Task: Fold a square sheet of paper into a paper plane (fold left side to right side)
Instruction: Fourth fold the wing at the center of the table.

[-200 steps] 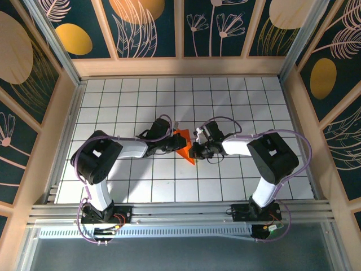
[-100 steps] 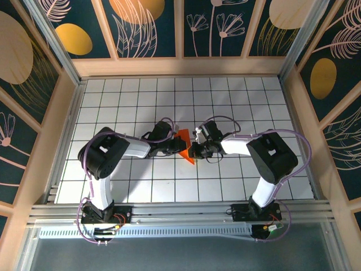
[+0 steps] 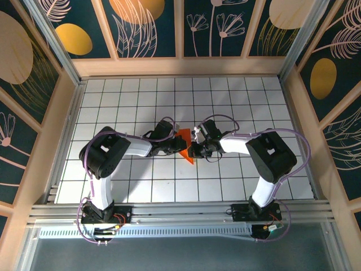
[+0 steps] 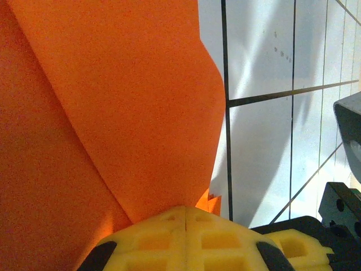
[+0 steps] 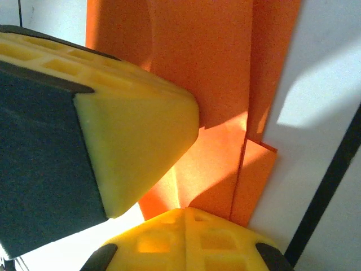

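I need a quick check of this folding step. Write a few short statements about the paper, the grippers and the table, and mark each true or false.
1. The paper is orange. True.
2. The paper lies flat and unfolded. False: it shows creases and overlapping layers.
3. The left gripper and the right gripper are both wide open. False: both are shut.
4. The paper sits between the two grippers, near the middle of the table. True.
5. The table top is white with dark grid lines. True.
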